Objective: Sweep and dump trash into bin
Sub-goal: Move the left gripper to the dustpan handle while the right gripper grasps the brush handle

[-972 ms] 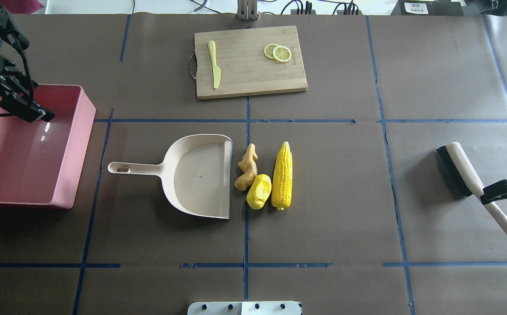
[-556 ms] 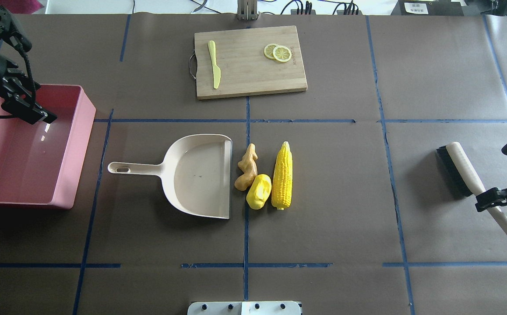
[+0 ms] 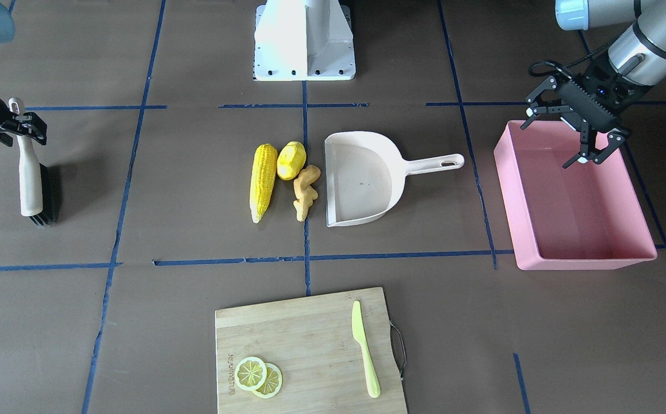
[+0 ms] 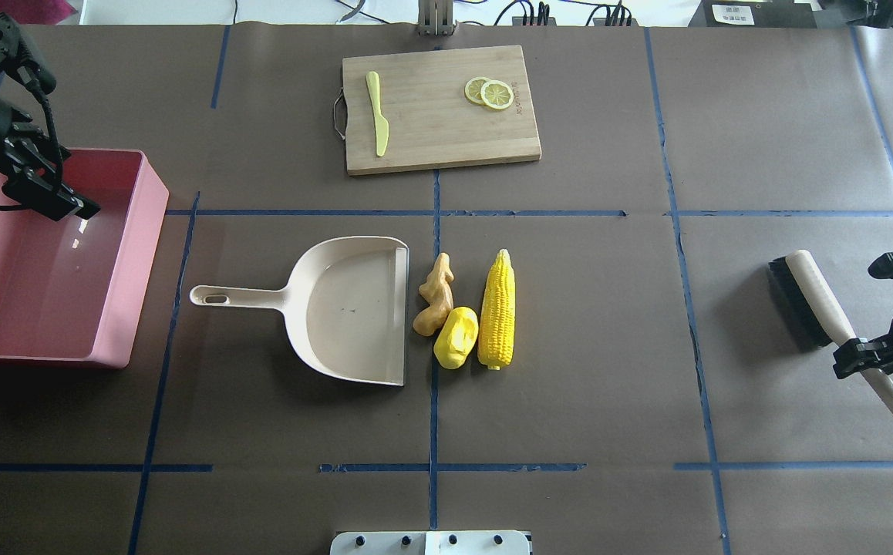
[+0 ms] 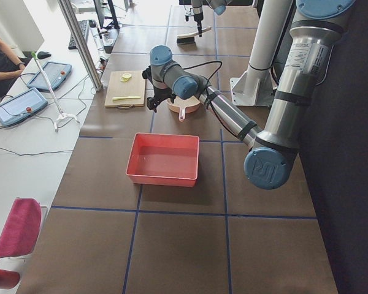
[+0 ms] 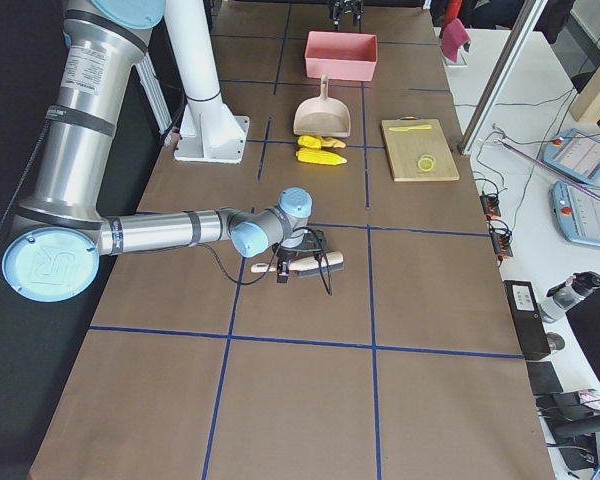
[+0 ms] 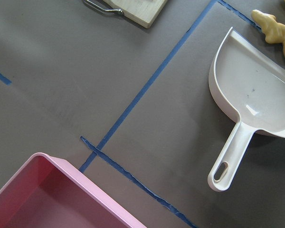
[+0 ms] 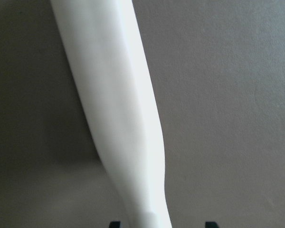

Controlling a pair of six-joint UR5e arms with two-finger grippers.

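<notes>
The brown paper-covered counter (image 4: pixel 608 347) is divided by blue tape lines. At the robot's left end sits the pink bin (image 4: pixel 138 254), with nothing visible inside it; the left tool (image 3: pixel 551 141) hangs over its near corner with the jaws spread wide and gripping nothing. A wooden cutting board (image 4: pixel 431 123) lies at the far side of the counter. Near the middle rests the cream dustpan (image 4: pixel 354 308), handle pointing toward the bin and open mouth facing the trash. At the robot's right end lies a brush (image 4: pixel 817 297), and the right tool (image 4: pixel 861 356) is down over its white handle, one finger on each side with a gap left on both sides, so it is not pinching the handle. The corn cob (image 4: pixel 497 308), ginger root (image 4: pixel 436 297) and yellow potato (image 4: pixel 456 338) lie close together on the counter just outside the dustpan's mouth, the ginger nearest it. On the board are a pale green knife (image 4: pixel 377 116) and two overlapping lemon slices (image 4: pixel 493 94).
</notes>
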